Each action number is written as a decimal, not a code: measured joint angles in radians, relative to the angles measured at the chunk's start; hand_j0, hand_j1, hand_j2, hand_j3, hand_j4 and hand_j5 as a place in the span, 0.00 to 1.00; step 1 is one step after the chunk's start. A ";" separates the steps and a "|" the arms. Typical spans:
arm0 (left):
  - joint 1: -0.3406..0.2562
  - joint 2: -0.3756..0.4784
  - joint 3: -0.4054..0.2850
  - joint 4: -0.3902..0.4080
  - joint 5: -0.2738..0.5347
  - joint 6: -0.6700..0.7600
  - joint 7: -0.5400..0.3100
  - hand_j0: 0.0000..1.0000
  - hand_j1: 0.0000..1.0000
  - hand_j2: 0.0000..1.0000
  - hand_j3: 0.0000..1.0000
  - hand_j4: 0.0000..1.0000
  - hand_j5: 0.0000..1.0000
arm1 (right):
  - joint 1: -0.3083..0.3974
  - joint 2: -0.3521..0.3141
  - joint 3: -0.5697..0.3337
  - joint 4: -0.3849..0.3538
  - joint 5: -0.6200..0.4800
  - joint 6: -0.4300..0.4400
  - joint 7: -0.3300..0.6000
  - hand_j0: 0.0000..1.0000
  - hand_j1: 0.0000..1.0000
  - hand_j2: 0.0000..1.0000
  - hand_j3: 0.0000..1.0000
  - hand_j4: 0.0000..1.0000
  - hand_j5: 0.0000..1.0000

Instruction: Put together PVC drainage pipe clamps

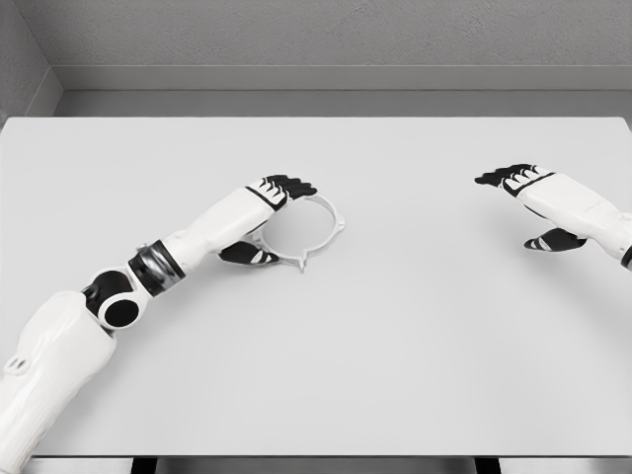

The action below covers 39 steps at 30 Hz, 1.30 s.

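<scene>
left hand [265, 219] at the rim of the ring clamp [318, 229] on the table [415, 346], grip unclear | right hand [533, 202] held above the table, fingers apart, nothing gripped

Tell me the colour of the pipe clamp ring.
The clamp ring is pale grey-white, close to the table's tone; head view shows it.

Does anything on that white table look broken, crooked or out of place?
Nothing stands out. The only part is a white ring-shaped clamp lying flat on the table, looking whole. The left hand is at its rim; whether it grips it is unclear. The right hand hovers apart, open and empty.
</scene>
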 measured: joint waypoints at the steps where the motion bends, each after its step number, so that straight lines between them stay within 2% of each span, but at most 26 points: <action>1: -0.003 -0.001 0.000 0.002 0.000 0.000 0.000 1.00 1.00 1.00 1.00 1.00 1.00 | 0.000 0.000 0.000 0.000 0.000 0.000 0.000 1.00 1.00 1.00 1.00 1.00 1.00; 39: -0.005 -0.017 0.003 0.011 0.000 0.000 0.000 1.00 1.00 1.00 1.00 1.00 1.00 | 0.000 0.000 0.000 -0.002 -0.001 0.000 0.000 1.00 1.00 1.00 1.00 1.00 1.00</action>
